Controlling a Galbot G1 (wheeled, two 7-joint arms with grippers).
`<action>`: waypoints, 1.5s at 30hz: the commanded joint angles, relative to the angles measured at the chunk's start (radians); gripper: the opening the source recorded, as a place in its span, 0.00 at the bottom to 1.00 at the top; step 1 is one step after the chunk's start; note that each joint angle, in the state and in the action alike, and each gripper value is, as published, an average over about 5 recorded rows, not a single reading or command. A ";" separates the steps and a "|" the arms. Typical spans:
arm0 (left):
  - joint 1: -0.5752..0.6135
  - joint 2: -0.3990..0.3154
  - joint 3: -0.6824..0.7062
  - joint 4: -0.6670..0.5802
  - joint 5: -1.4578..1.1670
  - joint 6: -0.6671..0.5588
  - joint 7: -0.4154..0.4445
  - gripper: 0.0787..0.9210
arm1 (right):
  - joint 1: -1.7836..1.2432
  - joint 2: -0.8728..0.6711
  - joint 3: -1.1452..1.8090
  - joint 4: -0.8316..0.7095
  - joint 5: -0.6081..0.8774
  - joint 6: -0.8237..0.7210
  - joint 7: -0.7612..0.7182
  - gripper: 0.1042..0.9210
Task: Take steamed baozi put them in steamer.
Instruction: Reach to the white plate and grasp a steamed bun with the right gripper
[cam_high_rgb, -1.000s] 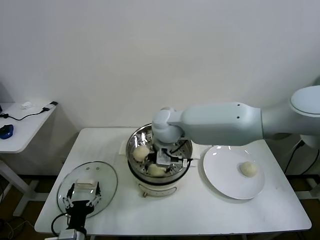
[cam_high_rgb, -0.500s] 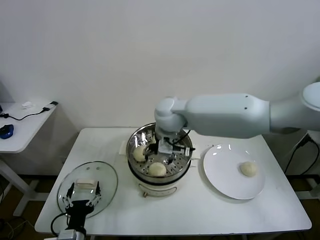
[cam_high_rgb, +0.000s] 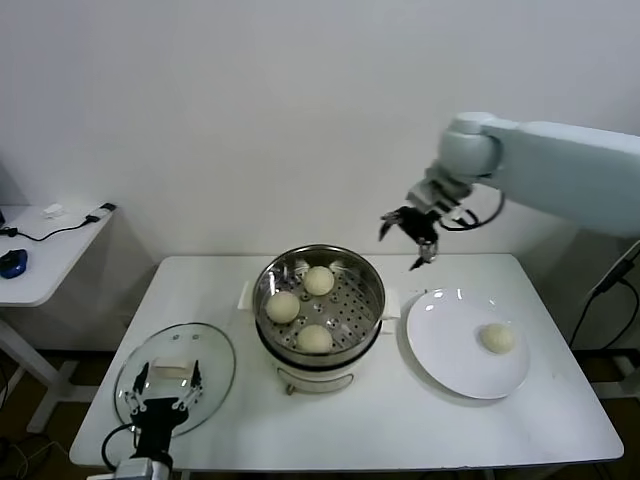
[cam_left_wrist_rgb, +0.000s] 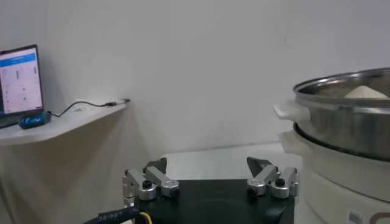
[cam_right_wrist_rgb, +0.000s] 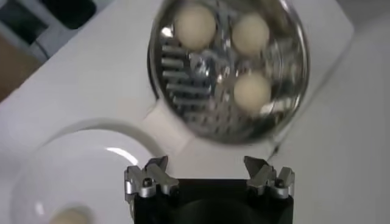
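The steamer (cam_high_rgb: 370, 315), a shiny steel pot on a white base, stands mid-table with three cream-white baozi on its perforated tray: one at the back (cam_high_rgb: 319, 280), one at the left (cam_high_rgb: 283, 306), one at the front (cam_high_rgb: 314, 339). A fourth baozi (cam_high_rgb: 497, 338) lies on the white plate (cam_high_rgb: 445, 350) to the right. My right gripper (cam_high_rgb: 409, 240) is open and empty, raised above the table between steamer and plate. The right wrist view looks down on the steamer (cam_right_wrist_rgb: 286, 103) with its three baozi (cam_right_wrist_rgb: 195, 25) and part of the plate (cam_right_wrist_rgb: 91, 170). My left gripper (cam_high_rgb: 163, 404) is open, parked at the front left.
A round glass lid (cam_high_rgb: 205, 350) lies flat at the table's front left, under the left gripper. A small side table (cam_high_rgb: 40, 255) with cables stands to the far left. The left wrist view shows the steamer's side (cam_left_wrist_rgb: 347, 131) close by.
My right gripper has let go of a baozi at the back of the steamer, risen out of the pot and swung up and right toward the plate. The left arm has not moved.
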 joint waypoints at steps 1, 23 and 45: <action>0.000 -0.001 0.001 0.000 0.002 0.001 0.000 0.88 | -0.118 -0.261 -0.039 -0.077 0.040 -0.162 0.018 0.88; 0.000 -0.016 -0.011 0.022 0.009 0.001 0.001 0.88 | -0.721 -0.207 0.449 -0.343 -0.215 -0.164 0.038 0.88; -0.004 -0.011 -0.011 0.029 0.008 0.001 0.001 0.88 | -0.738 -0.119 0.500 -0.426 -0.276 -0.129 0.042 0.88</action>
